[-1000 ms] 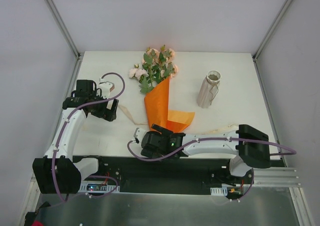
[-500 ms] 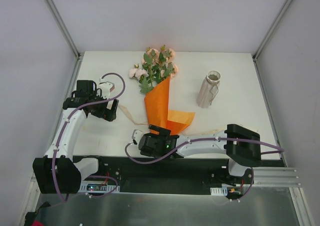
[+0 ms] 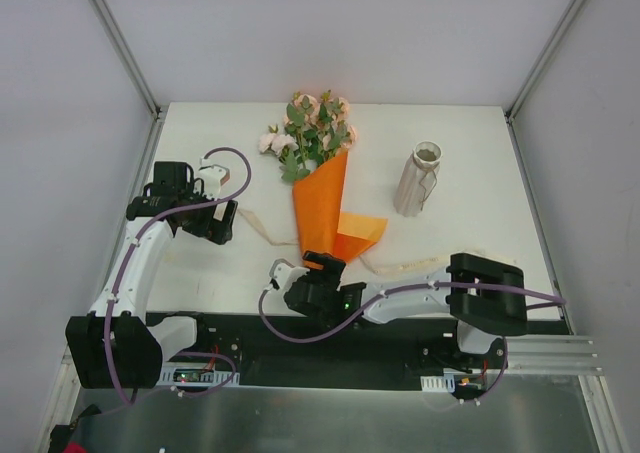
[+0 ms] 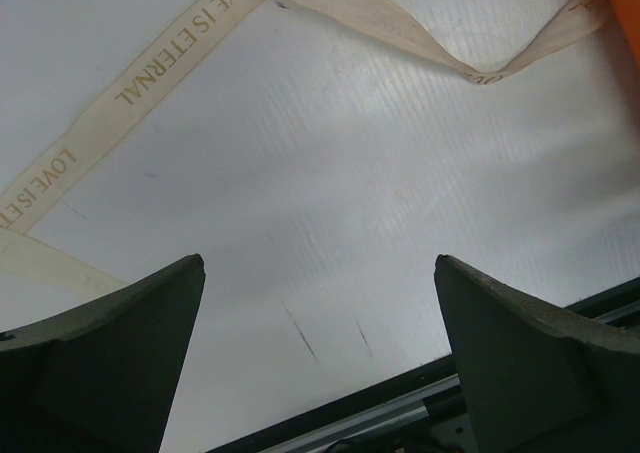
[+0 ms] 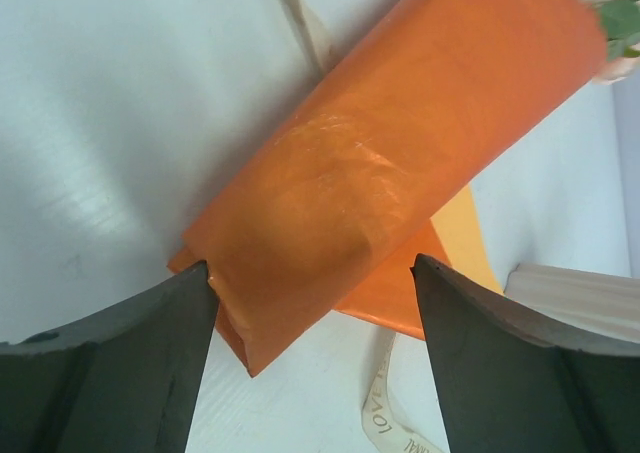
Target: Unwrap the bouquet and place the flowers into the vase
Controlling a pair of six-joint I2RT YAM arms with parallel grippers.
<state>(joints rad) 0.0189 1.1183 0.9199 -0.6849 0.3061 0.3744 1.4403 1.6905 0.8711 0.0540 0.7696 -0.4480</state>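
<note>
Unwrap step: right gripper [image 5: 310, 265], fingers apart, straddles the bouquet [image 5: 380, 163] at its narrow wrapped end; next move likely calls for closing there; left gripper [image 4: 320, 263] gapes empty.

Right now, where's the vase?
Top view: the vase stands upright on the right half of the table, right of the bouquet and apart from it.

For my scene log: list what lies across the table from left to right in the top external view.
Left tool → bouquet in orange paper → beige vase. The right tool sits at the bouquet's near tip and the cream ribbon trails on both sides of it, so neither is placed.
</note>
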